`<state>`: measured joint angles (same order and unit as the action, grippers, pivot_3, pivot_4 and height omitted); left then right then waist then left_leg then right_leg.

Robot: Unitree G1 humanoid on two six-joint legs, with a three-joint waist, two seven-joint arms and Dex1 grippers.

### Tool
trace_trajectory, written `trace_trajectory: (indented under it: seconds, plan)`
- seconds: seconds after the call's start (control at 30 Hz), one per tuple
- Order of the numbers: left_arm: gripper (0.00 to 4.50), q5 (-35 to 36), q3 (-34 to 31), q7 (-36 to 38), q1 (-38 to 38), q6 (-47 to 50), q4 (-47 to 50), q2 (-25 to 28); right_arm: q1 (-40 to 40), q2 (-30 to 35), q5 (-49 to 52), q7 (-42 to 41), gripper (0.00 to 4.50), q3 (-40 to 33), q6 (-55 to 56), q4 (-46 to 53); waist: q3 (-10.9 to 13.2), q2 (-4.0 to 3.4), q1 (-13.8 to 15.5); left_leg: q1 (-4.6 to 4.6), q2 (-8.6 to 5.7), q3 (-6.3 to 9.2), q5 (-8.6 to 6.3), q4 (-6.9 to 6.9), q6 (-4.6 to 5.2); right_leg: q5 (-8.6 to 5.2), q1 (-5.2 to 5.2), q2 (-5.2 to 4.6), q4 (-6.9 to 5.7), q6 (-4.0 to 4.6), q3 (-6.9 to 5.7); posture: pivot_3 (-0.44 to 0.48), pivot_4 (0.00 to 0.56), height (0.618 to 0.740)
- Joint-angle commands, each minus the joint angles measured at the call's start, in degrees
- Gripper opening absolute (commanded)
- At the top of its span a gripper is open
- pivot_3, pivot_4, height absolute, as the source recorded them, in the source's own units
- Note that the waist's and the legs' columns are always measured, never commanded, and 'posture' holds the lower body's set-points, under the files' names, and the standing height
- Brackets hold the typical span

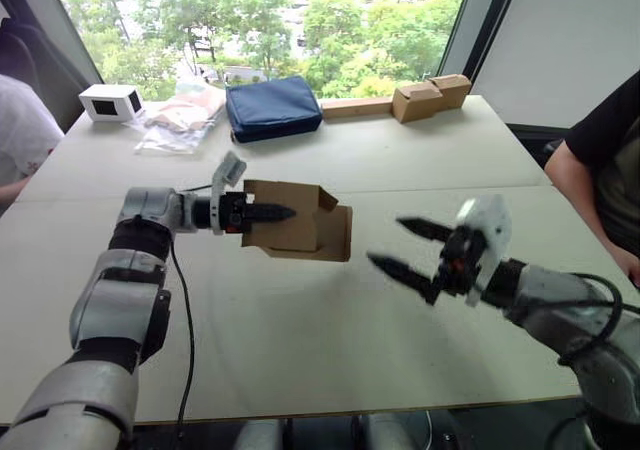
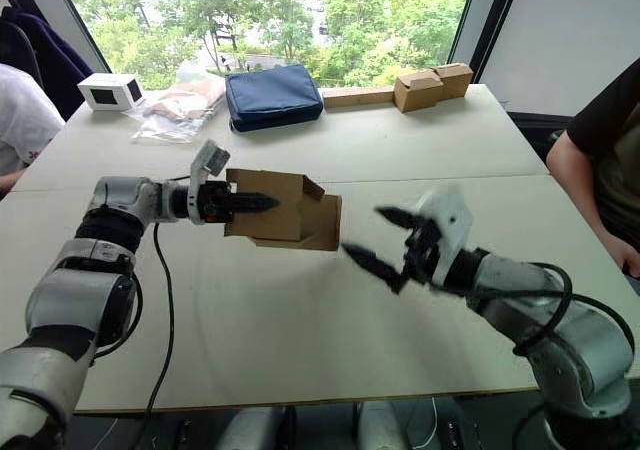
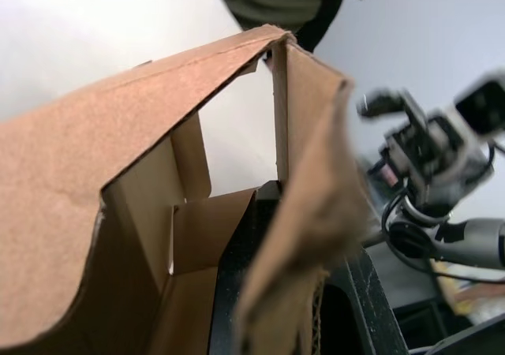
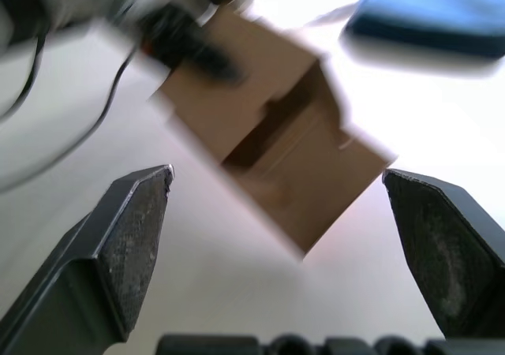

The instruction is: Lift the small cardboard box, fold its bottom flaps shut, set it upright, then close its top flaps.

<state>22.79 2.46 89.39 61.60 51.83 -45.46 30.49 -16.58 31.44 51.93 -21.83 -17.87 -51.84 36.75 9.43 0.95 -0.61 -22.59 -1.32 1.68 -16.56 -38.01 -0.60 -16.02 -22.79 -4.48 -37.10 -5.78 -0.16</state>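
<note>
Left eye view: my left arm reaches forward and inward, forearm level, and my left gripper point(image 1: 262, 213) holds the small cardboard box point(image 1: 300, 220) in the air above the tabletop point(image 1: 300, 340), fingers clamped on one wall of the box, one finger lying along the outside. The box is tilted, its open end turned toward my right gripper point(image 1: 405, 248). My right arm comes in from the other side, elbow bent, its fingers spread wide and pointing at the box, near it but apart from it.

Right eye view: beyond the box, at the far edge of the tabletop, lie a blue pouch point(image 2: 272, 95), a white box with dark window point(image 2: 108, 91), a clear plastic bag point(image 2: 180, 105) and two joined brown boxes point(image 2: 432, 87) with a long cardboard strip point(image 2: 356, 96). A person's arm point(image 2: 590, 190) shows beside my right arm; another person in a white sleeve point(image 2: 25, 120) sits on the box's other side.

Left wrist view: one of my fingers point(image 3: 237, 284) sits inside the box against the wall; inner flaps stand partly folded. My right gripper shows past the box's open end.

Right wrist view: my two fingers point(image 4: 130, 244) stand far apart, the box between them in the distance, untouched by them.
</note>
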Motion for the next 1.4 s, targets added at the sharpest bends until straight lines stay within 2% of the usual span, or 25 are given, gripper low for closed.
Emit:
trace_trajectory:
  seconds: [0.03,0.13,0.2,0.23,0.27,0.3,0.33,0.57,0.77,0.83,0.93,1.07,1.2,1.4]
  plan:
    - [0.00,4.38,-4.13,-0.74,3.52,0.78,11.33,2.26,-9.41,-5.98,12.41,10.44,3.53,-6.07,2.01,-4.87,0.00,-0.02,-0.01,-0.05,0.00,0.00,0.00,0.00,-0.01,0.00,-0.07,0.00,0.01,0.00,0.02,0.000,0.150,0.740]
    - [0.00,5.75,-4.86,-1.86,3.44,1.41,15.63,2.90,-13.56,-7.77,16.58,14.86,2.45,-6.10,1.99,-7.02,-0.01,-0.04,0.05,-0.13,-0.01,0.00,0.03,0.01,-0.05,0.00,-0.14,-0.05,-0.01,0.00,0.04,0.000,0.150,0.740]
    - [0.00,6.81,-6.05,-2.90,4.15,1.52,17.26,3.39,-16.50,-8.88,20.01,16.77,1.57,-4.65,1.91,-8.17,-0.01,-0.04,-0.06,-0.12,-0.03,0.00,0.03,0.01,-0.06,0.00,-0.12,-0.07,-0.01,0.00,0.04,0.000,0.150,0.740]
    - [0.00,7.35,-6.55,-3.25,4.58,1.46,17.86,3.72,-17.93,-9.39,20.35,17.48,1.35,-3.31,1.80,-8.64,-0.01,-0.04,-0.13,-0.12,-0.04,-0.02,0.03,0.00,-0.06,0.00,-0.12,-0.08,-0.01,0.00,0.05,0.000,0.150,0.740]
    - [0.00,7.68,-6.79,-3.56,4.88,1.22,18.19,3.99,-19.03,-9.63,20.01,17.89,0.83,-1.91,1.59,-9.09,-0.01,-0.04,-0.16,-0.12,-0.05,-0.03,0.03,0.00,-0.05,0.00,-0.12,-0.07,-0.02,0.00,0.05,0.000,0.150,0.740]
    - [0.00,7.90,-6.96,-3.84,5.14,0.94,18.45,4.17,-20.10,-10.01,19.20,18.37,0.59,-0.57,1.61,-9.68,-0.01,-0.05,-0.21,-0.12,-0.05,-0.03,0.03,0.00,-0.05,0.00,-0.14,-0.05,-0.04,0.00,0.04,0.000,0.150,0.740]
    - [0.00,8.07,-7.00,-4.00,5.36,0.76,18.66,4.34,-21.13,-10.33,18.18,18.99,0.12,0.58,1.71,-10.55,-0.01,-0.05,-0.30,-0.12,-0.04,-0.03,0.03,0.00,-0.05,0.00,-0.17,-0.03,-0.04,0.00,0.04,0.000,0.150,0.740]
    - [0.00,10.09,-7.07,-5.06,5.47,1.43,21.08,4.90,-22.16,-10.47,13.97,17.87,0.06,5.86,2.75,-11.77,-0.01,-0.05,-0.26,-0.27,-0.04,-0.07,0.03,0.00,-0.04,0.01,-0.31,0.13,-0.07,-0.01,0.02,0.000,0.150,0.740]
    - [0.00,11.70,-6.64,-5.62,4.19,1.95,23.53,5.21,-22.88,-11.93,13.21,17.83,0.06,6.96,4.08,-12.51,-0.01,-0.05,-0.32,-0.34,-0.05,-0.07,0.03,-0.05,-0.04,0.01,-0.39,0.13,-0.11,-0.01,0.02,0.000,0.150,0.740]
    - [0.00,12.07,-6.54,-5.97,3.89,1.97,23.99,5.26,-22.52,-11.80,14.86,16.26,0.06,6.95,3.83,-11.42,-0.01,-0.05,-0.35,-0.35,-0.05,-0.07,0.03,-0.05,-0.04,0.01,-0.41,0.14,-0.12,-0.01,0.02,0.000,0.150,0.740]
    - [0.00,12.08,-6.76,-6.45,3.90,1.68,23.24,5.37,-20.54,-9.28,22.97,11.20,0.06,6.59,1.26,-6.84,-0.01,-0.05,-0.32,-0.39,-0.04,-0.07,0.03,-0.05,-0.04,0.01,-0.45,0.15,-0.12,-0.01,0.02,0.000,0.150,0.740]
    - [0.00,12.48,-6.60,-6.76,3.71,1.66,23.49,5.60,-19.98,-5.87,26.17,10.22,0.06,4.98,1.64,-5.96,-0.01,-0.05,-0.27,-0.44,-0.04,-0.05,0.03,-0.08,-0.03,0.01,-0.45,0.15,-0.11,-0.01,0.02,0.000,0.150,0.740]
    - [0.00,12.89,-6.19,-7.10,3.45,1.80,23.79,5.64,-23.98,-6.27,21.98,12.66,0.06,4.47,5.86,-9.71,-0.01,-0.05,-0.28,-0.42,-0.04,-0.06,0.03,-0.12,-0.03,0.01,-0.44,0.15,-0.11,-0.01,0.02,0.000,0.150,0.740]
    - [0.00,13.36,-6.03,-7.62,3.15,2.17,24.76,5.45,-25.21,-7.40,12.91,12.58,0.06,6.39,10.50,-14.26,-0.01,-0.05,-0.33,-0.47,-0.02,-0.07,0.03,-0.11,-0.03,0.01,-0.50,0.20,-0.12,-0.01,0.02,0.000,0.150,0.740]
